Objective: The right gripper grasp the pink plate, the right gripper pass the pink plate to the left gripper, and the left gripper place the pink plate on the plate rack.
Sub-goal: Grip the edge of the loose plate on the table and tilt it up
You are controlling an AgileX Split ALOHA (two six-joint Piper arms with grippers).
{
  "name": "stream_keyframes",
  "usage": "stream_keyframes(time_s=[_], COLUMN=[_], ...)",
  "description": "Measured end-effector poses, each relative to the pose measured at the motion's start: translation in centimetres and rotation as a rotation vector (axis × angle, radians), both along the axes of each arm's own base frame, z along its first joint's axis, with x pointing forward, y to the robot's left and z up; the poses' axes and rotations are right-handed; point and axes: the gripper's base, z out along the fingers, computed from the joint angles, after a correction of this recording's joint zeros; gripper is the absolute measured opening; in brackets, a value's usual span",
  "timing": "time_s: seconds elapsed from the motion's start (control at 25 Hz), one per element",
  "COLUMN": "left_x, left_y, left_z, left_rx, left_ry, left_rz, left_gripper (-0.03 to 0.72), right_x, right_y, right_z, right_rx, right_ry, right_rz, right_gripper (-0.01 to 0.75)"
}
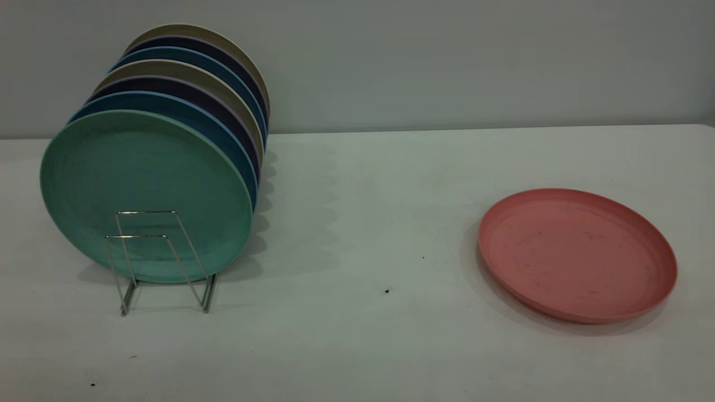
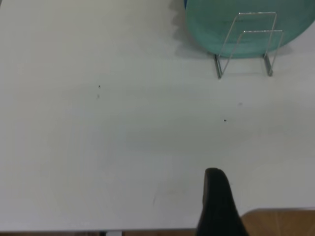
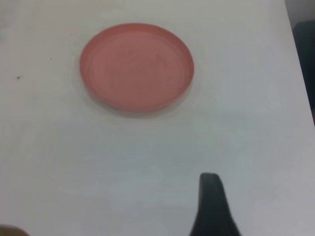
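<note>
Pink plate (image 1: 577,254) lies flat at the frame's right, well apart from the plate rack (image 1: 159,259) at left. Right gripper (image 3: 212,206), finger spread untellable, should pinch the plate's near rim.

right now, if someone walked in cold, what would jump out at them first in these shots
First, the row of coloured plates standing on edge in the plate rack at the table's left, the mint-green plate in front. Then the pink plate, lying flat and alone on the right of the white table. Neither gripper is near either one; each wrist view shows only one dark finger.
</note>
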Motion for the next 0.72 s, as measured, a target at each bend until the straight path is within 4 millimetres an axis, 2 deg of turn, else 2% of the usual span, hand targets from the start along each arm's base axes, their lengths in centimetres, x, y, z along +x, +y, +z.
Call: stream_keyframes(time_s=[0.2,0.52,0.64,0.72], left_x=[3.2,11.5,14.4,16.3], left_y=[0.0,-0.6,-1.1,-1.5], left_z=[2.7,5.5,5.9,5.6], left_rx=[0.001,-0.002,-0.035,-0.066], left_ry=[0.074,0.139,0.143,0.143], left_rz=[-0.002,-0.08,-0.135,-0.165], left_gripper=[0.603,0.628,0.62,0.616], right_x=[3.8,11.6,15.0,17.5], right_y=[0.2,0.6,0.8,0.9], right_z=[2.1,3.9,3.4,2.2], right_rx=[0.056,0.098,0.111,0.125], right_ry=[0.006,0.138,0.174,0.221], right_rz=[0.012,0.074,0.097,0.117], right_gripper=[0.531,0.533,0.547,0.562])
